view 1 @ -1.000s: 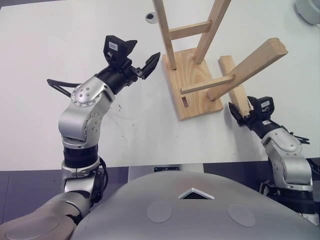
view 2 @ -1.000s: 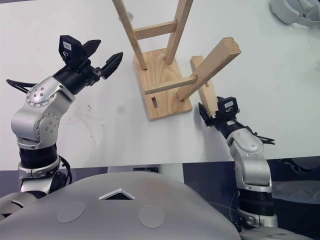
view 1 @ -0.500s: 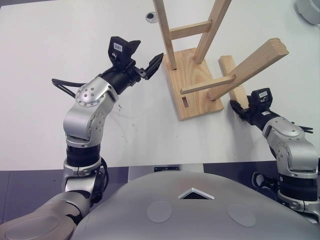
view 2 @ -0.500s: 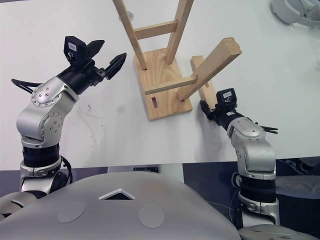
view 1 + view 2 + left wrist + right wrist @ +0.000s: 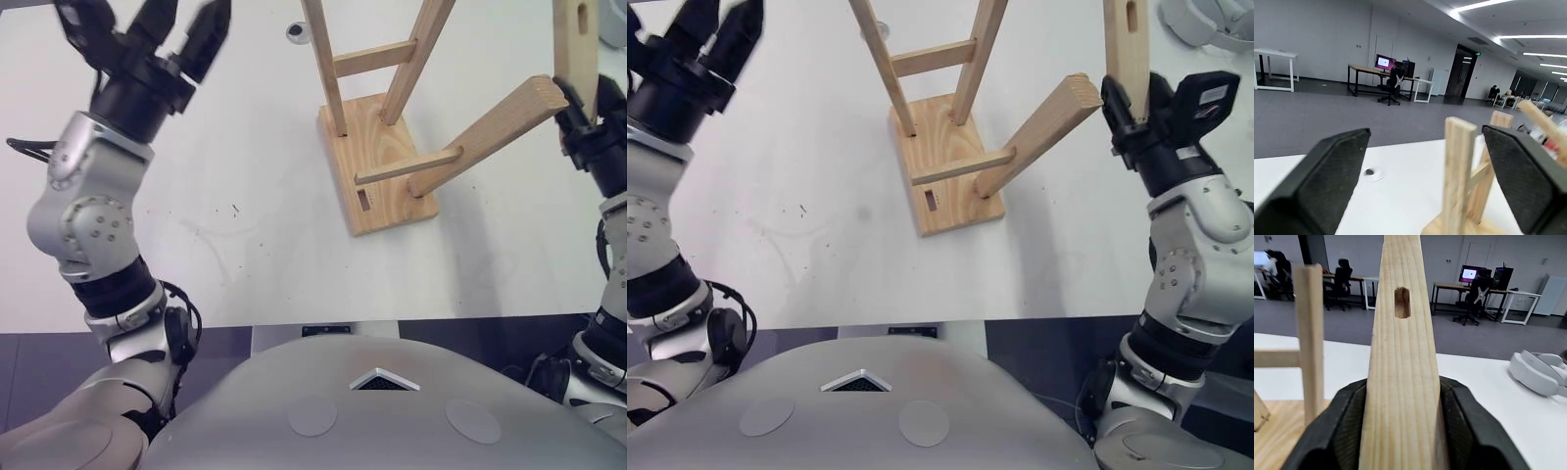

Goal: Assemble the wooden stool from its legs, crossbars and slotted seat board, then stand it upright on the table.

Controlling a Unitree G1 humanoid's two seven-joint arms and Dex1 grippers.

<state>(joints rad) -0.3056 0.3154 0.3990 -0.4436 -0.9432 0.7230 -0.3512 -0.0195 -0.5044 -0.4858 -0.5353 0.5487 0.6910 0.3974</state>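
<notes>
Gripping the loose leg (image 5: 1125, 44) near its lower end, the right gripper (image 5: 1136, 110) had its jaws clamped on two opposite faces. Leg pointed forward and somewhat up, held up to the right of the stool parts, with a slot cut in its upper part. Left gripper (image 5: 147, 29) was raised at far left, jaws wide, nothing between them. Seat board (image 5: 392, 147) lay flat mid-worktop (image 5: 245, 196). Two upright legs (image 5: 323, 59) stood in its far side, joined by a crossbar (image 5: 372, 59). A tilted leg (image 5: 490, 132) leaned right from the board's near right corner, with a second crossbar (image 5: 407, 164) stuck in it and poking out over the board. One empty slot (image 5: 363, 201) showed near the board's front edge.
</notes>
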